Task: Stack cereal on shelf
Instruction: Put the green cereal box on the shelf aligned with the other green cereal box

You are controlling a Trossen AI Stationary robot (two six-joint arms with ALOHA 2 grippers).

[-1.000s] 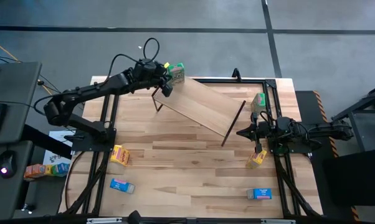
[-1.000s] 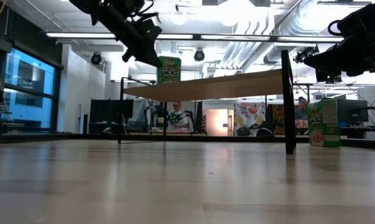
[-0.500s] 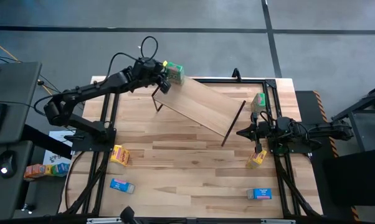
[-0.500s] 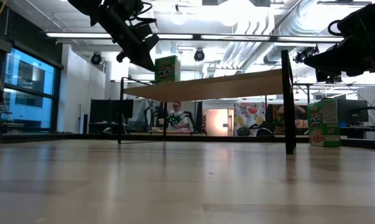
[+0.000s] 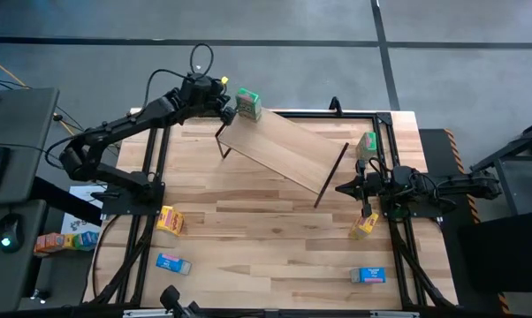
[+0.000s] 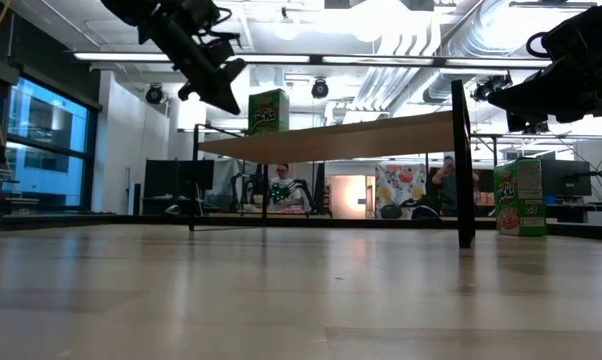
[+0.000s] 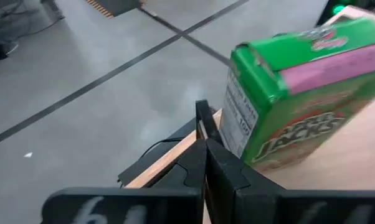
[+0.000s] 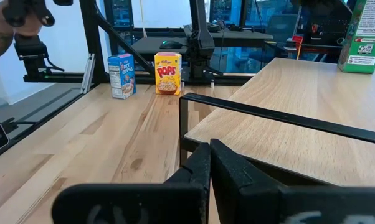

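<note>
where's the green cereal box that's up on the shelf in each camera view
High view: green box on the shelf at its far-left corner, just beside the left gripper.
Low view: upright on the shelf's left end.
Left wrist view: fills the right side.
Right wrist view: far right top corner.
Shared landmark: the shelf's light-wood board.

The wooden table (image 5: 248, 247) carries the shelf (image 5: 284, 152), a long light board that stands on thin black legs and lies diagonally across the far half. One green cereal box (image 5: 247, 103) stands upright on the far left end of the shelf. Directly on the table are a second green box (image 5: 367, 144) near the right edge, two yellow boxes (image 5: 170, 220) (image 5: 364, 225), and two blue boxes (image 5: 172, 263) (image 5: 368, 276) close to the near edge.
</note>
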